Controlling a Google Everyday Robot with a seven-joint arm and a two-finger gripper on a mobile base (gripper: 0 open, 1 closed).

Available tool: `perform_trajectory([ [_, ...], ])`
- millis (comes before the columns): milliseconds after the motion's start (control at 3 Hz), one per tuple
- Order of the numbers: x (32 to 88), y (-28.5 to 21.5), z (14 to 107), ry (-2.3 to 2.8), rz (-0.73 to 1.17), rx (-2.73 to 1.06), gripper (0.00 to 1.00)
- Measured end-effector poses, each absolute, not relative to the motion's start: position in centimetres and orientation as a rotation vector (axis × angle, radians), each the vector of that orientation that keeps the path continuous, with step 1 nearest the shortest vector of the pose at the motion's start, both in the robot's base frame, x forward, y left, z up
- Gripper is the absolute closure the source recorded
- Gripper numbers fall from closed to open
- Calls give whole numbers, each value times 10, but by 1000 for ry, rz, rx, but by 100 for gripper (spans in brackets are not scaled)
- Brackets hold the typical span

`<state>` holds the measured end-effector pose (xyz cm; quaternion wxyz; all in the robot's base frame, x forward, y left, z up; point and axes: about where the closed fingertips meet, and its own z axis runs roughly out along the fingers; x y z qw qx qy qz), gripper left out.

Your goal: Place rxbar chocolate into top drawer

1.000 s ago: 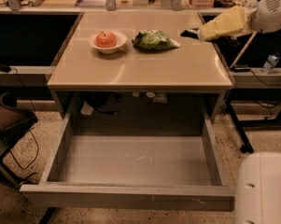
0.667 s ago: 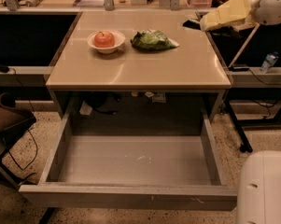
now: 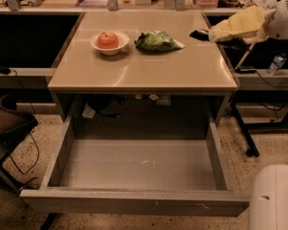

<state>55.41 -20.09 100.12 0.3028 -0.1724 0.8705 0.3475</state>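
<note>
the gripper [image 3: 213, 32] is hovering over the worktop's [image 3: 143, 71] right rear corner, seemingly clamping the chocolate bar [image 3: 199, 33] at its tip. the carrying step is beginning; next it is needing a swing forward and down over the open drawer [image 3: 134, 201].

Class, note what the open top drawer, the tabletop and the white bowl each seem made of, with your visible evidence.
Top drawer: likely grey painted metal, matt; thin flat walls, scuffed front. Tabletop: probably beige laminate, semi-gloss; soft light reflections. Bowl: white ceramic or plastic, unclear; smooth rim. The hand hovers over the tabletop's far right corner.
</note>
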Motion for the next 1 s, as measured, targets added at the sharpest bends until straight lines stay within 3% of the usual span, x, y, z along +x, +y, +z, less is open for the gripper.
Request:
perform_trajectory([
  [333, 492, -196, 996, 2354, 1125, -408, 100],
  [667, 480, -181, 1010, 2343, 1254, -368, 100],
  [1000, 485, -177, 1014, 2319, 1267, -358, 100],
])
